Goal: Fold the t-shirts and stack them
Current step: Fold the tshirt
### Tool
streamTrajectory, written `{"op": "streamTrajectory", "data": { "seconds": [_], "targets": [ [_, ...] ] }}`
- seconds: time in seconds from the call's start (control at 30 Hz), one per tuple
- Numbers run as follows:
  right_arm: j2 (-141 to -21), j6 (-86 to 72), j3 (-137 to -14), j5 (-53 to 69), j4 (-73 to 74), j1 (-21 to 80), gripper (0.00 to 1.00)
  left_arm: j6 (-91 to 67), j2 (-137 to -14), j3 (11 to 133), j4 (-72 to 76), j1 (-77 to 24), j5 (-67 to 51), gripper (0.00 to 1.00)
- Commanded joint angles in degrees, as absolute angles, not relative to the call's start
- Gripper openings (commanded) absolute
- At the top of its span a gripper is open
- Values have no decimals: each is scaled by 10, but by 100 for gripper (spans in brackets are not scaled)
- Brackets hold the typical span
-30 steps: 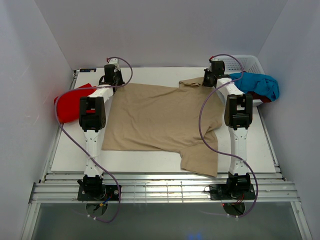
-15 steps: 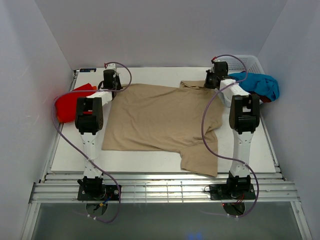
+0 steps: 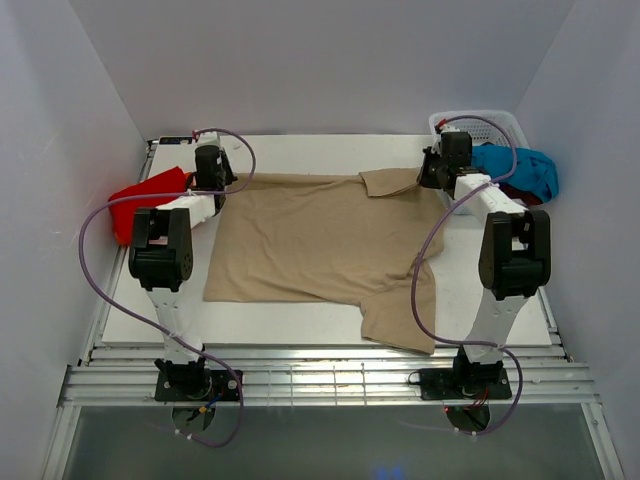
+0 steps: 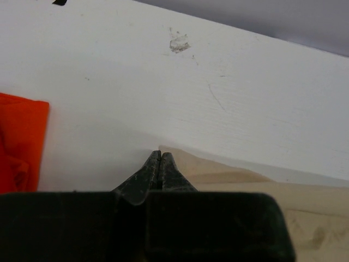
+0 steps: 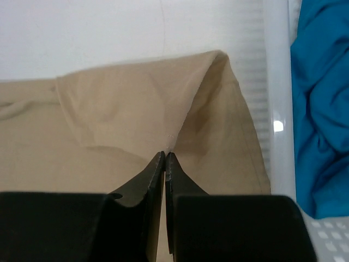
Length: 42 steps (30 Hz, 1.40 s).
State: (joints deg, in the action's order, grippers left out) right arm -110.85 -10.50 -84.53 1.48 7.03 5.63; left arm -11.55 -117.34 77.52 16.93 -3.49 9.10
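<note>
Progress early, by the look of it. Shows the tan t-shirt (image 3: 320,240) spread flat, unfolded, just left of the white basket (image 3: 500,121). Has the right gripper (image 5: 164,155) pinched together on a raised ridge of its sleeve beside the basket, and the left gripper (image 4: 160,155) closed at its far corner, well left of the basket. Leaves the turquoise t-shirt (image 3: 522,168) heaped in the basket, unfolded. Cannot tell folded from crumpled for the red t-shirt (image 3: 135,205), farthest left of the basket.
</note>
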Motion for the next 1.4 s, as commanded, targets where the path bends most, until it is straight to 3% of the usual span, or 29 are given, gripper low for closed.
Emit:
{"op": "streamTrajectory", "data": {
  "seconds": [0.0, 0.57, 1.37],
  "targets": [
    [-1050, -118, -797, 15, 63, 59, 8, -129, -1133, 738, 174, -34, 121, 0],
    [-813, -123, -630, -18, 134, 73, 8, -206, -989, 573, 166, -30, 188, 0],
    [-714, -139, -520, -60, 233, 88, 8, -248, -1005, 556, 14, -30, 190, 0]
  ]
}}
